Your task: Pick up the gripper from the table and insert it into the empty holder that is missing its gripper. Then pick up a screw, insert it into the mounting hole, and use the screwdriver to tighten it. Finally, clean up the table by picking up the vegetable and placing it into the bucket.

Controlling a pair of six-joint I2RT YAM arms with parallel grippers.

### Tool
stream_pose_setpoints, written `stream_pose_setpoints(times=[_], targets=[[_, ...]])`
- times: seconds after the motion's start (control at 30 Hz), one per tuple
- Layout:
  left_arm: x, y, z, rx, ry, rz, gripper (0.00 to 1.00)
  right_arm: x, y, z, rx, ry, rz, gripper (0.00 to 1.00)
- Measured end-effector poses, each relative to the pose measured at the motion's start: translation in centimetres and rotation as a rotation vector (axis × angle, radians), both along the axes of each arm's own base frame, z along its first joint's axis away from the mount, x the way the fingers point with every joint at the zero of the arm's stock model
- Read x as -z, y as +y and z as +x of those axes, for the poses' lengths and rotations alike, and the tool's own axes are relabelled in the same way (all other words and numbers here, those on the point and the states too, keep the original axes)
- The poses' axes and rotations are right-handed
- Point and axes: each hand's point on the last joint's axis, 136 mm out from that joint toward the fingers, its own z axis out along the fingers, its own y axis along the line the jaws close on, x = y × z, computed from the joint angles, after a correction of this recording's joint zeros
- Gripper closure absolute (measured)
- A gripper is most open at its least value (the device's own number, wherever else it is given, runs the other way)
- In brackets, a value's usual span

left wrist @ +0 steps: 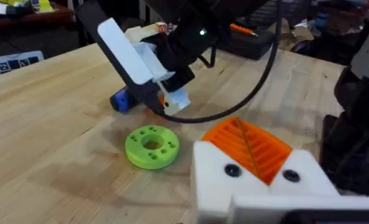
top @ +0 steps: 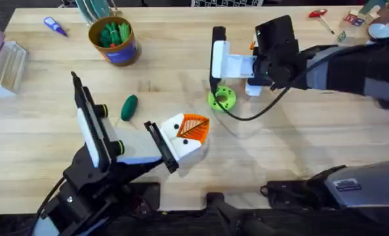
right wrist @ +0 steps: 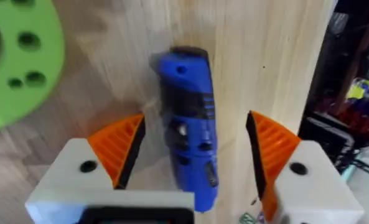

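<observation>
Two orange pads of the right gripper (right wrist: pixel 193 155) stand apart on either side of the blue screwdriver (right wrist: pixel 187 124), which lies flat on the table (top: pixel 299 131) between them, not yet clasped. So the step in hand looks like fetching the screwdriver for the tightening. The next move calls for lowering squarely over the barrel and closing on its middle, so that it does not roll out. A lime-green disc (top: pixel 222 98) lies just beside this gripper. The left gripper (left wrist: pixel 249 146) hovers near that disc, on the side away from the right gripper; whether it is clenched I cannot tell. The green vegetable (top: pixel 128 107) lies beside the left arm, well short of the bucket (top: pixel 119 46).
</observation>
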Motion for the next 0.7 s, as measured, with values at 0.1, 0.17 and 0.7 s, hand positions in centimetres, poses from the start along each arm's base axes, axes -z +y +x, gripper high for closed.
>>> stream_pose_setpoints(times=[0.1,0.17,0.7], targets=[[0.0,0.0,0.0,0.000,0.000,0.000,0.989,-0.2,1.0,-0.7,0.051,0.000,0.072,0.033],[0.0,0.0,0.0,0.000,0.000,0.000,0.989,-0.4,1.6,-1.3,0.099,0.002,0.139,0.031],[0.0,0.2,0.4,-0.025,-0.008,0.003,0.015,-11.3,1.0,-7.7,0.542,-0.091,0.715,0.028]])
